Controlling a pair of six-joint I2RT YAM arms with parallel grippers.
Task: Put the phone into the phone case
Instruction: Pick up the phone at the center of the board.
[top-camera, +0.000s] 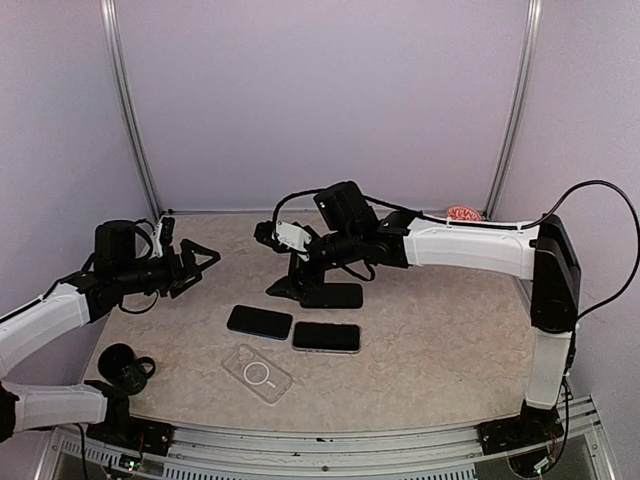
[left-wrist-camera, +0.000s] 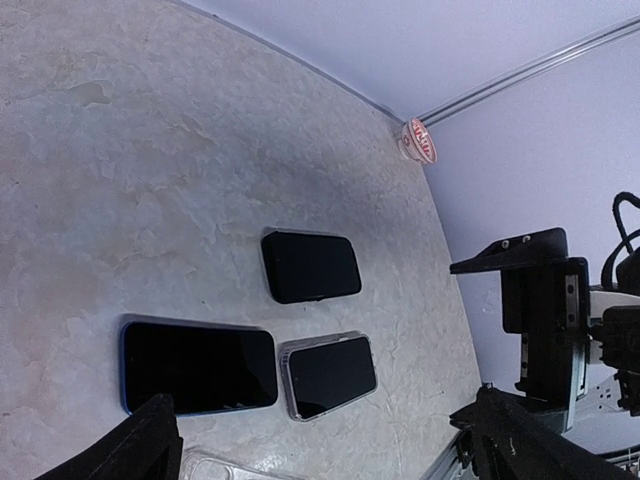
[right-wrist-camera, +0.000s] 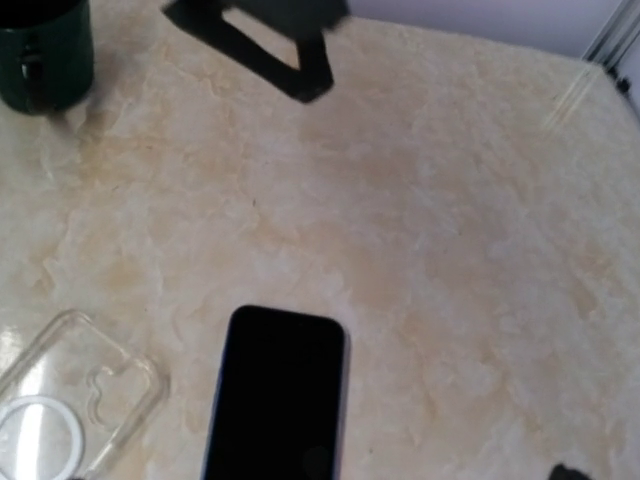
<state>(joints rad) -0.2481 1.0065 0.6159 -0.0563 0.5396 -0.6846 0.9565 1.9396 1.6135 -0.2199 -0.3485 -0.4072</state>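
Left hand (top-camera: 205, 267) hovers off the table (top-camera: 430, 350), left side. Spread wide, nothing in it. Its fingers (left-wrist-camera: 135, 450) sit in the bottom corners of the left wrist view.

Right hand (top-camera: 290, 287) is also spread and holds nothing. It hovers well above the table centre, clear of the black phone (top-camera: 335, 295). Right wrist view shows only a dark tip at bottom right.

Blue-edged phone (top-camera: 259, 321) is screen up, with the light-rimmed phone (top-camera: 326, 337) just beside it. Clear case (top-camera: 257, 372) lies flat on its own, on the near side of the blue-edged phone.

- **Left wrist view:** shows the phones' edge colours and the red object (left-wrist-camera: 417, 140) in the far corner. No mug in frame.
- **Right wrist view:** one phone, the case and its ring, and the mug (right-wrist-camera: 45, 50), which reads dark green.
- **Top view:** the clearest one of both arms.
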